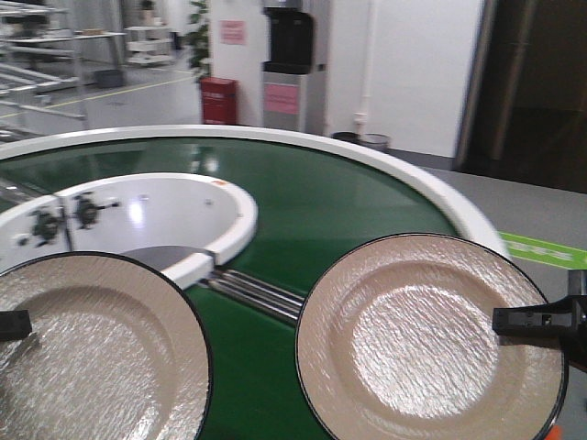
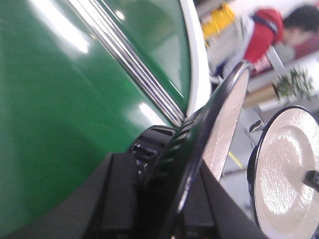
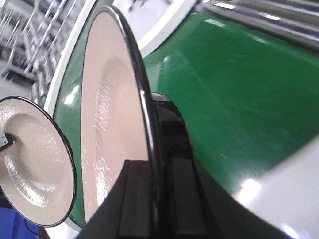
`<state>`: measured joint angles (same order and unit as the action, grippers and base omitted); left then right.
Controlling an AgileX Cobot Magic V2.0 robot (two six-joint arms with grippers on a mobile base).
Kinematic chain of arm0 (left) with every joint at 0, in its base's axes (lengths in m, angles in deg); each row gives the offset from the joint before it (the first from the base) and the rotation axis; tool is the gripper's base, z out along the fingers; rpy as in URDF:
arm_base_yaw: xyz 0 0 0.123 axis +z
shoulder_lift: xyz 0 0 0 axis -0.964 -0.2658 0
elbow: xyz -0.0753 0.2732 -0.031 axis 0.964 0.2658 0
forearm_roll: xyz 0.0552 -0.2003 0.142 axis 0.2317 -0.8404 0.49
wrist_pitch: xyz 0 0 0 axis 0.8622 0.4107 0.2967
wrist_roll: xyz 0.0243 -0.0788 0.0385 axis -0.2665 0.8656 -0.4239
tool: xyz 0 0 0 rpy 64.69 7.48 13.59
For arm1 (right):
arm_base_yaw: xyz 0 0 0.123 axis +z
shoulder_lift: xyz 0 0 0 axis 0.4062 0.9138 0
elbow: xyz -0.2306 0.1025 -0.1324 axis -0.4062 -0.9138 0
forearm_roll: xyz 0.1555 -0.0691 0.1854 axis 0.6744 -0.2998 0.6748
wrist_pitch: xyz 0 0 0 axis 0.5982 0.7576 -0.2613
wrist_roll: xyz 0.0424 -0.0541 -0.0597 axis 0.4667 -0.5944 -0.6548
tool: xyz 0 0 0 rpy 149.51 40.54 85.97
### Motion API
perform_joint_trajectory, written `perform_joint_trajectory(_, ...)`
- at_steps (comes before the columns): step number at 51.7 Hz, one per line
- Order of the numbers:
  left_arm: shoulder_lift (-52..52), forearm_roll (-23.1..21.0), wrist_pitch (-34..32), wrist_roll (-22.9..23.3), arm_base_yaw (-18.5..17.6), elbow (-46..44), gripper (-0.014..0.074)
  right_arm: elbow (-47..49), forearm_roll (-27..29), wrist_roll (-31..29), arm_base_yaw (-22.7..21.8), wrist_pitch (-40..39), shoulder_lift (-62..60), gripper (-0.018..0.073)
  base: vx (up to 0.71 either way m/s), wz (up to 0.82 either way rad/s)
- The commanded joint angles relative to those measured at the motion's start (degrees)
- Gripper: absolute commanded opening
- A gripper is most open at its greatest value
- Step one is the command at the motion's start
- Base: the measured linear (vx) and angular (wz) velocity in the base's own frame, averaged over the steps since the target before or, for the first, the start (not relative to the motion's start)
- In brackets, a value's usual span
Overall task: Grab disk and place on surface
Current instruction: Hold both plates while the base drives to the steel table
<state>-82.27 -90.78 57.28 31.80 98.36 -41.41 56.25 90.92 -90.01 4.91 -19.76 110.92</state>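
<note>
I hold two beige disks with black rims above the green conveyor belt (image 1: 312, 202). My left gripper (image 1: 14, 324) is shut on the left rim of the left disk (image 1: 92, 357). In the left wrist view this gripper (image 2: 169, 209) clamps the disk (image 2: 227, 124) edge-on. My right gripper (image 1: 537, 321) is shut on the right rim of the right disk (image 1: 422, 339). The right wrist view shows that gripper (image 3: 159, 199) pinching the disk (image 3: 112, 124). Each wrist view also shows the other arm's disk (image 2: 284, 164) (image 3: 30, 159). The dark grey tabletop surface is out of view.
A white inner ring (image 1: 183, 206) and an outer white rim (image 1: 440, 188) border the belt. Metal rails (image 1: 257, 293) cross the belt between the disks. A red bin (image 1: 218, 101) and a water dispenser (image 1: 289, 73) stand beyond. A person in red (image 2: 264, 30) is behind.
</note>
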Motion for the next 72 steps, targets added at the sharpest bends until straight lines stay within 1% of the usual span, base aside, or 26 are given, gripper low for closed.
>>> perform_joint_trajectory(1, 1.8, -8.1, 1.2, 1.0, -0.4, -1.9, -0.0002, 1.7, 7.6, 0.0, 0.0, 1.1, -1.8, -0.0009, -0.17, -0.66)
perform_joint_trajectory(46, 1.8, -8.1, 1.2, 1.0, -0.4, -1.9, -0.0002, 1.7, 7.6, 0.0, 0.0, 1.5, -1.8, -0.0009, -0.16, -0.62)
perform_joint_trajectory(72, 1.8, -8.1, 1.1, 1.0, -0.4, -1.9, -0.0002, 1.7, 7.6, 0.0, 0.0, 1.7, -1.8, -0.0009, -0.08, -0.43)
